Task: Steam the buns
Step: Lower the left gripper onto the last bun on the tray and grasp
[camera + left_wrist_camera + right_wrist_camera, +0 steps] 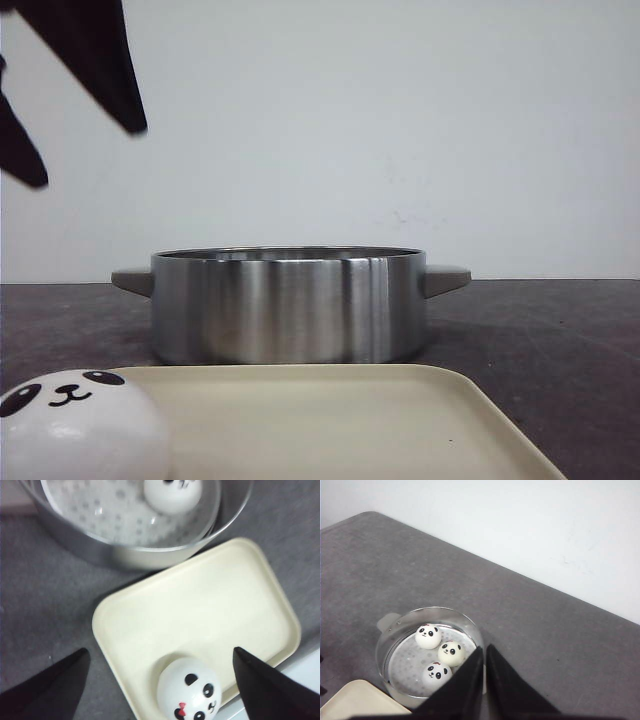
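Note:
Three panda-face buns (428, 636) (451, 653) (436, 674) lie on the perforated rack inside the steel pot (392, 630). A fourth bun (190, 690) sits at a corner of the cream tray (200, 605) and also shows in the front view as a bun (75, 425). High above it, my left gripper (160, 651) hangs open and empty, its dark fingers (100, 60) at the upper left of the front view. My right gripper (484, 649) is shut on nothing, raised well above the table beside the pot.
The pot (290, 305) has two grey side handles (445, 278) and stands just behind the tray (330, 420). Dark grey tabletop (545, 645) surrounds both, and a white wall (400, 120) rises behind.

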Controlling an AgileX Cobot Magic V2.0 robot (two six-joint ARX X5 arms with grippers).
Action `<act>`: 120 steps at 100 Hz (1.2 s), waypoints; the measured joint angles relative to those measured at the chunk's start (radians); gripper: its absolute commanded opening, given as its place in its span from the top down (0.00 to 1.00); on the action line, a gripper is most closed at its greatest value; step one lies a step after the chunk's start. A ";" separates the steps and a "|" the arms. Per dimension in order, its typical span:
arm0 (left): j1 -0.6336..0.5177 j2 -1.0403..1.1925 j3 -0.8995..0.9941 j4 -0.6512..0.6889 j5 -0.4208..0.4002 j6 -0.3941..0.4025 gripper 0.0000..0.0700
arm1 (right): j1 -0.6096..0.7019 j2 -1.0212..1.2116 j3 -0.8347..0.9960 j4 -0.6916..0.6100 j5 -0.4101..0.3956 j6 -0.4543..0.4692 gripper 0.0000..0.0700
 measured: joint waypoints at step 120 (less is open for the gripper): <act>-0.261 0.449 -0.011 -0.021 0.000 -0.139 0.82 | 0.000 -0.092 -0.003 -0.064 0.026 0.001 1.00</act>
